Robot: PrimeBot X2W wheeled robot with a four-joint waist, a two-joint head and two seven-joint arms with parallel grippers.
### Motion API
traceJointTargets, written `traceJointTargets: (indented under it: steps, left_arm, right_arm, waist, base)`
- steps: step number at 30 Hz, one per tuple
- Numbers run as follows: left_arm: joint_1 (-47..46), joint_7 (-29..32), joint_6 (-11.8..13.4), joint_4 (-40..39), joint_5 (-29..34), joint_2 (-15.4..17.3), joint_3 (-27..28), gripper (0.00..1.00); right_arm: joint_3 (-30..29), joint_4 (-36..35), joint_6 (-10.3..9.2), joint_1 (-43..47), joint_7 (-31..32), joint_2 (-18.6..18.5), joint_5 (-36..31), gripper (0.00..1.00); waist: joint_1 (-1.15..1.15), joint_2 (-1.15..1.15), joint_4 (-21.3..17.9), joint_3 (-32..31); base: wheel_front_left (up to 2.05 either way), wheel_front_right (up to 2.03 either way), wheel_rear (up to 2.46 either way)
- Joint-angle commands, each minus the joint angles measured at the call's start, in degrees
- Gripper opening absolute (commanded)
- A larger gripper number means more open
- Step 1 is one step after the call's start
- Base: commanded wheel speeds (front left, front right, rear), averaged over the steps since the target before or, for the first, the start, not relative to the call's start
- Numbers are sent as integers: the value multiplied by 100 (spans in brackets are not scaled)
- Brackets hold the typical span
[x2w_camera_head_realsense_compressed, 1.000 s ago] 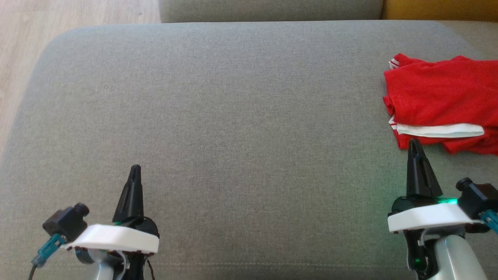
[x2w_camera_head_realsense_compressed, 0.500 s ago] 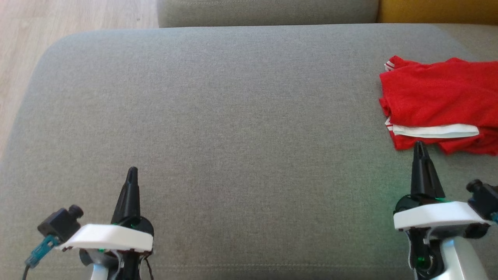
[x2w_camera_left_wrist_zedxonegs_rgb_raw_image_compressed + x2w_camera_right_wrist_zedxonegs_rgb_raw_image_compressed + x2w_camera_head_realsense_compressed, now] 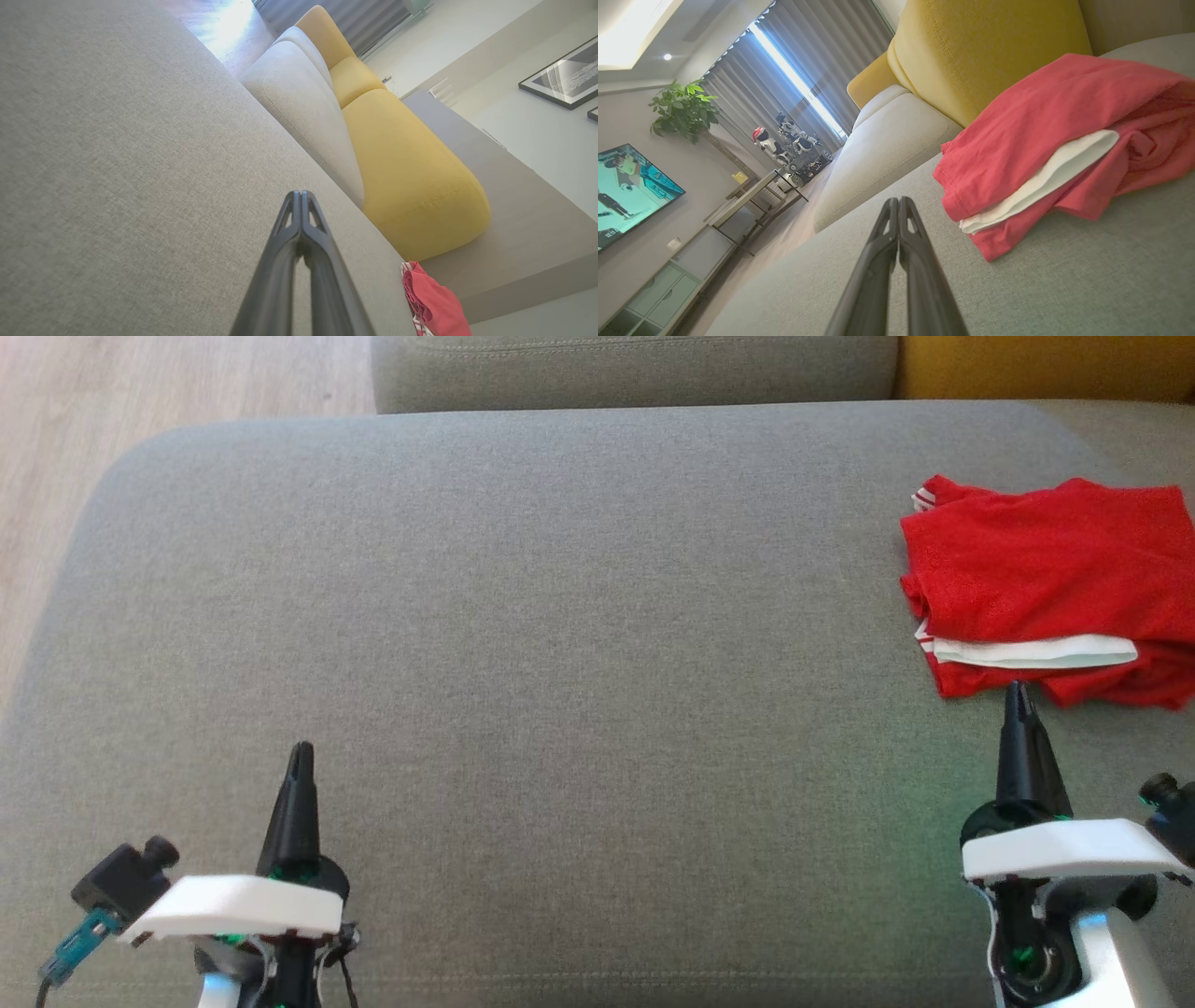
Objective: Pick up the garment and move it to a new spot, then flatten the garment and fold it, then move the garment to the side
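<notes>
The folded red fabric garment with a white band is laid on the wide grey woven sofa seat, just ahead of the right gripper, whose fingers are pressed together, empty. The left gripper, likewise closed on nothing, is held well apart from it. A yellow upholstered cushion is seen behind the garment.

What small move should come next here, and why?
Probably draw the right hand back from the garment. It already lies folded at the right side of the cushion, and both that hand and the left hand are shut and hold nothing.
</notes>
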Motion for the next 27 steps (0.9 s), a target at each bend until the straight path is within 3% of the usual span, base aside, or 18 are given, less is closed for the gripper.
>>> traceJointTargets:
  steps: [1,27]
  left_arm:
    - [-301,24,-17,-147,-126,90,113,0]
    - [-389,450,-26,-33,-1511,121,363,0]
  right_arm:
    - [3,-143,-1,-216,24,-121,182,0]
    - [-97,-37,-2,-225,446,-151,2085,0]
  waist:
    - [0,0,-4,-7]
    - [0,0,-95,-164]
  base:
    - [0,0,0]
    - [0,0,0]
